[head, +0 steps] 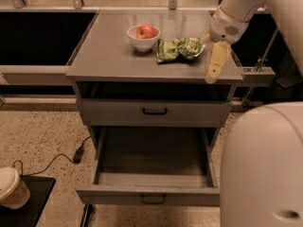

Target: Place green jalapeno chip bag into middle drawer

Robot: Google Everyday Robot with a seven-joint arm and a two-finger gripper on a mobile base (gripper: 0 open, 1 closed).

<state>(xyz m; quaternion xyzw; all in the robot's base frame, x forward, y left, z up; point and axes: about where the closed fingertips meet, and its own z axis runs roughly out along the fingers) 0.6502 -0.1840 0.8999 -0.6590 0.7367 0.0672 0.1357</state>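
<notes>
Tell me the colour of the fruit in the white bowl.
Red apple, camera view; gripper hangs right of shiny green chip bag.

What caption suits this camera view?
Gripper hangs beside shiny green foil chip bag; wide grey metal drawer open below.
</notes>
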